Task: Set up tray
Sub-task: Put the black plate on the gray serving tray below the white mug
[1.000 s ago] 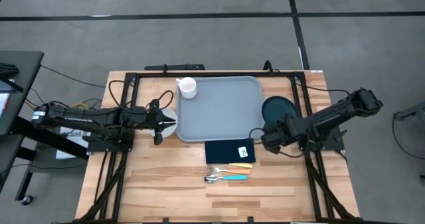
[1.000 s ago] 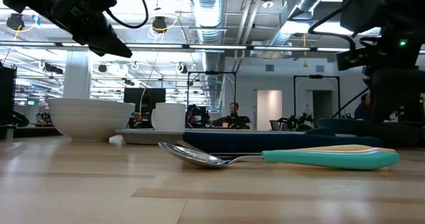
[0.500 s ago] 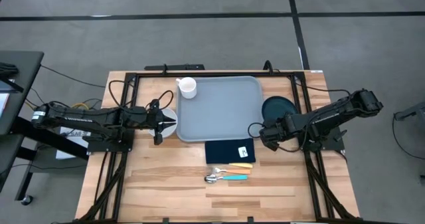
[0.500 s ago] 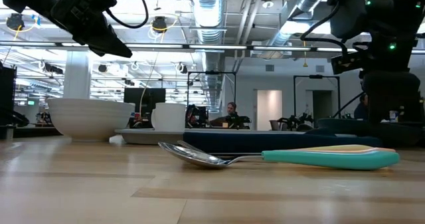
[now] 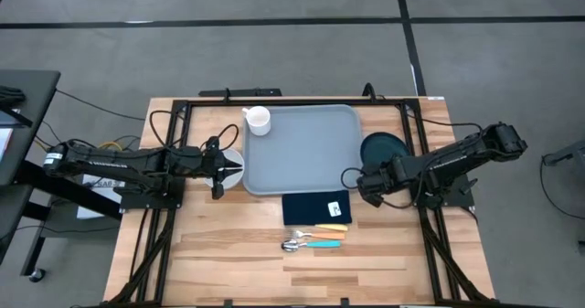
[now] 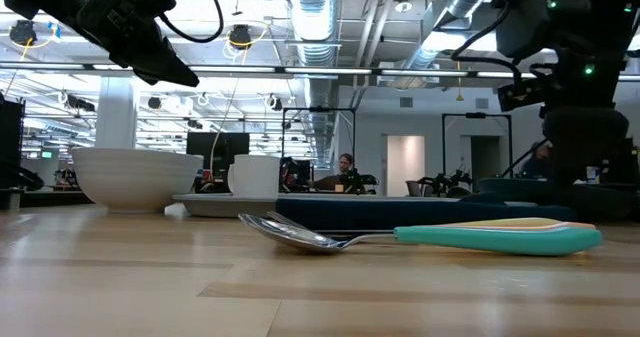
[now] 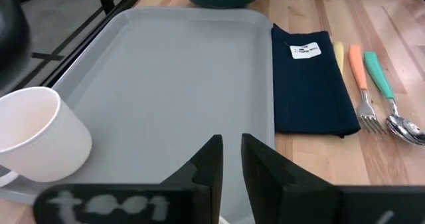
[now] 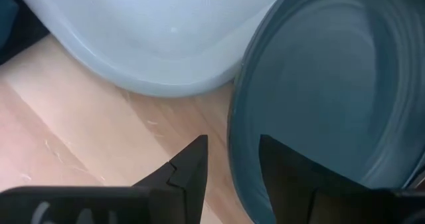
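Observation:
The grey-blue tray (image 5: 306,153) lies flat at the table's middle, with a white cup (image 5: 259,119) standing on its far left corner. A dark teal plate (image 5: 384,148) lies on the wood just right of the tray. My right gripper (image 8: 232,164) is open and points steeply down. One finger stands over the plate's inside and the other over the bare wood, with the rim (image 8: 232,127) between them. My left gripper (image 7: 230,164) hovers at the tray's left edge above a white bowl (image 5: 232,166), its fingers a narrow gap apart and holding nothing.
A dark navy napkin (image 5: 315,207) lies near the tray's near edge. Beside it are a teal-handled spoon (image 6: 420,237), a fork and a yellow-handled piece (image 5: 315,237). A black frame (image 5: 274,100) runs round the table. Bare wood lies toward the near edge.
My right gripper has swung a little toward the table's left and far side, along the plate's edge nearest the tray. It rolled slightly, then kept still over the last half second. Its fingers have kept the same gap.

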Action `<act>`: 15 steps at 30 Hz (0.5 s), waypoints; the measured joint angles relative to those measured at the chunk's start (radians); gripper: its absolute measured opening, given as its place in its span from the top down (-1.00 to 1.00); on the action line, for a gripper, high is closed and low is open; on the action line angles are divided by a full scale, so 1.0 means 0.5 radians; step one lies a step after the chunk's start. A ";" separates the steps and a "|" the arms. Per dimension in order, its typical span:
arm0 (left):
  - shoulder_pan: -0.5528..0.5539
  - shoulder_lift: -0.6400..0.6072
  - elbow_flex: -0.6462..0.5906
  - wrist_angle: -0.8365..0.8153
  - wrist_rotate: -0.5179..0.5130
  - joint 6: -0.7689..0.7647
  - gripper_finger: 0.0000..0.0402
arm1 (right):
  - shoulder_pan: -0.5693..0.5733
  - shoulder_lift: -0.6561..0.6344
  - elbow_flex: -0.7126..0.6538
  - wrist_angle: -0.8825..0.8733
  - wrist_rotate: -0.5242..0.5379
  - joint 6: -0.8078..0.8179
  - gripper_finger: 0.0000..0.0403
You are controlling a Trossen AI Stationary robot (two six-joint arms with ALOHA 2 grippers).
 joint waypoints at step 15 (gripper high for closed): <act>0.000 0.000 0.000 -0.002 0.001 -0.040 0.78 | -0.076 0.001 -0.134 0.166 -0.041 0.056 0.36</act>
